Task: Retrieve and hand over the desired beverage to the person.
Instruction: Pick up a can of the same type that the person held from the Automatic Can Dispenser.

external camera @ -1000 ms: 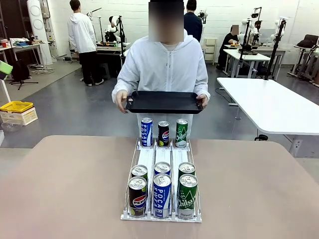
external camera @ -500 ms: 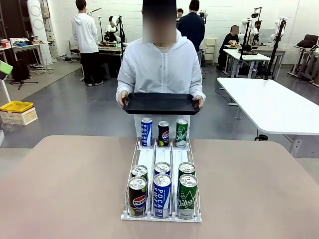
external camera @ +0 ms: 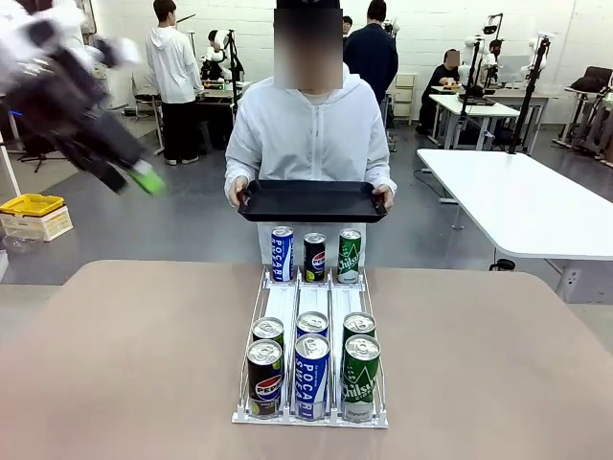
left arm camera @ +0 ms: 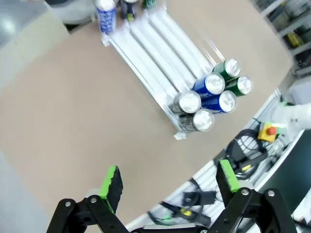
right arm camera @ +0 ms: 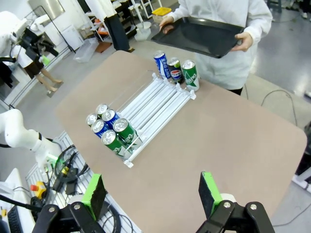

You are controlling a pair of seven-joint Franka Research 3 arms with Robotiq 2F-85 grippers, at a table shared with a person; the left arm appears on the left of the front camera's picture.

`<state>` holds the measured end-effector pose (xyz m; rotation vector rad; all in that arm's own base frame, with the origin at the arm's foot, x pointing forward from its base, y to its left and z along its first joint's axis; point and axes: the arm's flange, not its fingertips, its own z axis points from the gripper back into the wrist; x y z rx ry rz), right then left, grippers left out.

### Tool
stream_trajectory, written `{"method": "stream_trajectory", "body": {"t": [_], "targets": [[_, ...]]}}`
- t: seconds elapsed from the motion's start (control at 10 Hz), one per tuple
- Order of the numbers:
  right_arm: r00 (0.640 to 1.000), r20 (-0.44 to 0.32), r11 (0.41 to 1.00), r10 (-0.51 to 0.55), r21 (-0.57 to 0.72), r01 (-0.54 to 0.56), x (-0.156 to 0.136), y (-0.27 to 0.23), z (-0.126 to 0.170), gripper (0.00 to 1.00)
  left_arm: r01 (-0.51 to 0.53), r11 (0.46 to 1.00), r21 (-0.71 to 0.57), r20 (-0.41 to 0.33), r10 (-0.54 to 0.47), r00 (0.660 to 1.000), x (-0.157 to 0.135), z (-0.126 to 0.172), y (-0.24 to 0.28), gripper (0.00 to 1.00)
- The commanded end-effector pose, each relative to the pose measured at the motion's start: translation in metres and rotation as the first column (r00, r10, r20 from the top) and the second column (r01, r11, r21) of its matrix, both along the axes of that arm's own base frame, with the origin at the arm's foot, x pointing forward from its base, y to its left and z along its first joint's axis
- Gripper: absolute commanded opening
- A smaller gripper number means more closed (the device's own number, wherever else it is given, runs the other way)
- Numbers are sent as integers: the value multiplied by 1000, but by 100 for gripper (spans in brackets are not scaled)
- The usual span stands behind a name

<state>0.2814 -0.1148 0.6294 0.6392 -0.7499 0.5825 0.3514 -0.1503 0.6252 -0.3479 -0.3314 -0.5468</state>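
The left gripper (external camera: 134,178), jaws spread and empty, has just swung into the front view's upper left, probably starting its reach, while the right gripper (right arm camera: 151,191) hangs open too; nine cans (external camera: 311,369), three per lane, sit untouched in one rack (external camera: 283,305) at centre frame, below the person (external camera: 311,134) holding one black tray (external camera: 311,201).

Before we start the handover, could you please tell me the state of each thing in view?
left tool, open, holding nothing, up in the air.
right tool, open, holding nothing.
tray, empty, held level by the person with both hands.
near six cans, upright at the near end of the rack.
far three cans, upright at its far end.
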Motion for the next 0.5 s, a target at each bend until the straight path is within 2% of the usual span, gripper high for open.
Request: {"method": "stream_trajectory", "body": {"t": [0.0, 0.2, 0.4], "targets": [[1000, 14, 999, 20, 25, -20, 2, -1, 0, 100, -162, 974, 159, -113, 181, 977, 10, -21, -58, 100], [1000, 14, 999, 20, 25, -20, 2, -1, 0, 100, -263, 914, 308, -94, 305, 948, 6, -73, -129, 100], [1000, 14, 999, 20, 25, -20, 2, -1, 0, 100, -262, 909, 323, -89, 305, 948, -1, -99, -169, 100]]}}
